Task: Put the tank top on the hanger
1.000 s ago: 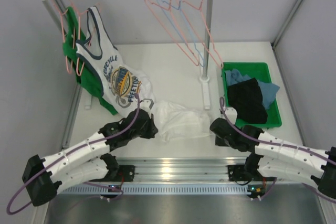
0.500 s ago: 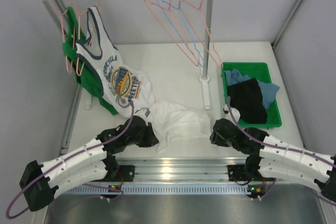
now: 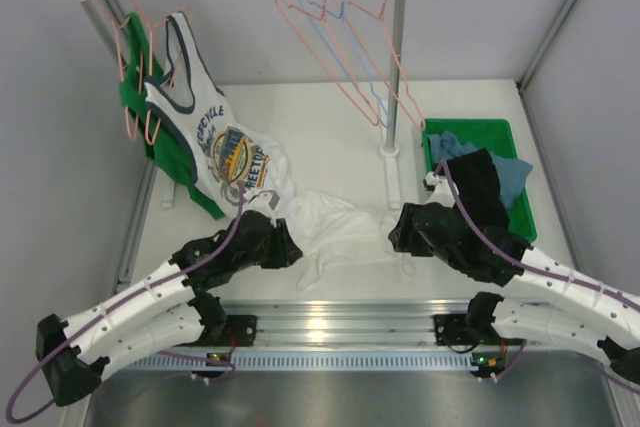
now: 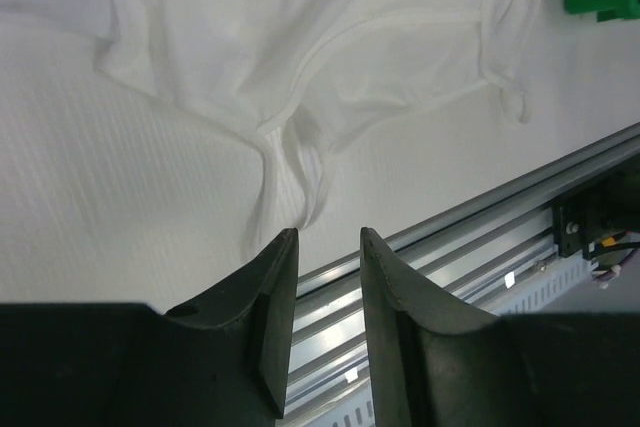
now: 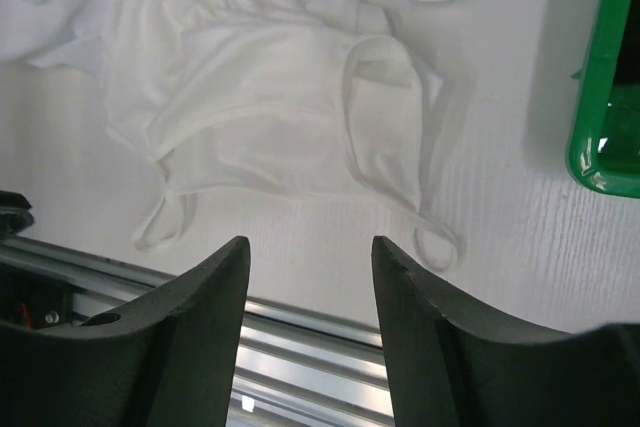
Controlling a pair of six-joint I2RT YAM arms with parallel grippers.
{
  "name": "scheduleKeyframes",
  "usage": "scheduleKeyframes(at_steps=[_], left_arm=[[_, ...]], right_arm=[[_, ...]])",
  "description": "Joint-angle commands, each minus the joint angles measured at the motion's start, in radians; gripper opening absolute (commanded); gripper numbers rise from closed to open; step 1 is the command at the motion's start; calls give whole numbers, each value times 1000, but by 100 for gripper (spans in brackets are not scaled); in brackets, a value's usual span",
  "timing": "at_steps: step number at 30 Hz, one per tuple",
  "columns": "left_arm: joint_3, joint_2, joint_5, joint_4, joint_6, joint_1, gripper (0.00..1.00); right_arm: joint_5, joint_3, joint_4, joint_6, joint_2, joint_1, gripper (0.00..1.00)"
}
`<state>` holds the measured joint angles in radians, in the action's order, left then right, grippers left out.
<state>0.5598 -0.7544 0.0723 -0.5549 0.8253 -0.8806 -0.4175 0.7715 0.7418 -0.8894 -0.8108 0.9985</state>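
The plain white tank top (image 3: 340,229) lies crumpled on the table between my two grippers. The left gripper (image 3: 292,247) is open at its left edge. In the left wrist view a twisted strap of the tank top (image 4: 290,177) ends just ahead of the left gripper (image 4: 328,235), with nothing between the fingers. The right gripper (image 3: 398,232) is open at the garment's right edge. In the right wrist view the right gripper (image 5: 310,244) hovers over bare table just short of the tank top (image 5: 260,97). The pink hanger (image 3: 318,55) hangs on the rail at the back right.
A green tray (image 3: 470,125) holding black and blue garments sits at the right. The rack's post (image 3: 397,67) and foot (image 3: 390,153) stand behind the tank top. A printed tank top (image 3: 215,137) and a green garment hang at the left. A blue hanger (image 3: 352,57) hangs among the pink ones.
Both grippers were shut on the tank top's edges and have opened and let go. The right wrist has lifted and shifted back; the garment now rests loose on the table.
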Motion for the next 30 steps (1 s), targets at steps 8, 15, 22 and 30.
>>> scheduleKeyframes(at_steps=[8, 15, 22, 30], left_arm=[[624, -268, 282, 173, -285, -1, 40], [1119, -632, 605, 300, -521, 3, 57], [1440, -905, 670, 313, -554, 69, 62], [1526, -1005, 652, 308, -577, 117, 61]], right_arm=[[22, 31, -36, 92, -27, -9, 53], [49, 19, -44, 124, -47, -8, 52], [88, -41, -61, 125, -13, -9, 51], [69, -51, -25, 139, 47, -9, 51]])
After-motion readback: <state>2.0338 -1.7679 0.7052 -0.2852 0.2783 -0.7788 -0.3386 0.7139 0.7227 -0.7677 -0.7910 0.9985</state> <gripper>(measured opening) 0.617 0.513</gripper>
